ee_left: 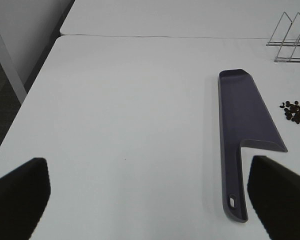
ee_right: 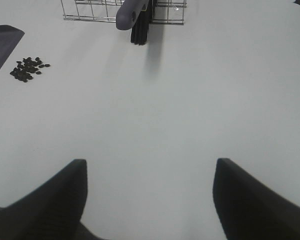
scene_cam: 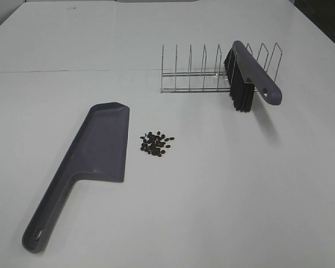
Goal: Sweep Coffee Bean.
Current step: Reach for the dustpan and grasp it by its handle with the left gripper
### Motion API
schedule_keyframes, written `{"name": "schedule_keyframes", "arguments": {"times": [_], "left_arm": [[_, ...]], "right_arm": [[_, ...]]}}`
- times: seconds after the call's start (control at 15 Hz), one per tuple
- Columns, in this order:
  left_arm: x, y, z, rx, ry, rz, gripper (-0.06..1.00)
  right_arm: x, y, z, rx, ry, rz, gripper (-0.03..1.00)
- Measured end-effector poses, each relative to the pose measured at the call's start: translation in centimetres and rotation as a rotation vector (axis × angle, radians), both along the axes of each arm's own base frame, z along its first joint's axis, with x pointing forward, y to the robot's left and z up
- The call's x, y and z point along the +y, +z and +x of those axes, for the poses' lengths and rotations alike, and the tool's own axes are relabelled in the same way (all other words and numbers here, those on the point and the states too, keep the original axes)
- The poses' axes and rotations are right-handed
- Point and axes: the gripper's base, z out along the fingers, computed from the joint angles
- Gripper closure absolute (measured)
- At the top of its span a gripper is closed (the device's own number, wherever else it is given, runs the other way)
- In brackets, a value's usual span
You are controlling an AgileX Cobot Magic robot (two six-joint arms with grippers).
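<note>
A small pile of dark coffee beans (scene_cam: 156,144) lies on the white table; it also shows in the left wrist view (ee_left: 296,112) and the right wrist view (ee_right: 27,68). A grey-purple dustpan (scene_cam: 94,153) lies flat just left of the beans, handle toward the front; it also shows in the left wrist view (ee_left: 245,125). A grey brush (scene_cam: 251,75) with black bristles leans in a wire rack (scene_cam: 204,72); it also shows in the right wrist view (ee_right: 135,14). My left gripper (ee_left: 150,195) is open and empty. My right gripper (ee_right: 150,195) is open and empty. Neither shows in the high view.
The wire rack stands at the back centre-right and shows in the left wrist view (ee_left: 290,40) and the right wrist view (ee_right: 90,12). The table's left edge (ee_left: 37,80) drops to a dark floor. A seam crosses the table behind the dustpan.
</note>
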Motion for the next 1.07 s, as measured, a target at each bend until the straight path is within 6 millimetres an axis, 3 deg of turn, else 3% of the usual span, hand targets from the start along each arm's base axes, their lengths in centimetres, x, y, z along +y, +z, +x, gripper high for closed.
{"name": "schedule_keyframes", "arguments": {"times": [1.07], "left_arm": [[0.05, 0.0, 0.0, 0.0, 0.003, 0.005, -0.05]], "right_arm": [[0.0, 0.0, 0.0, 0.0, 0.0, 0.0, 0.38]]}}
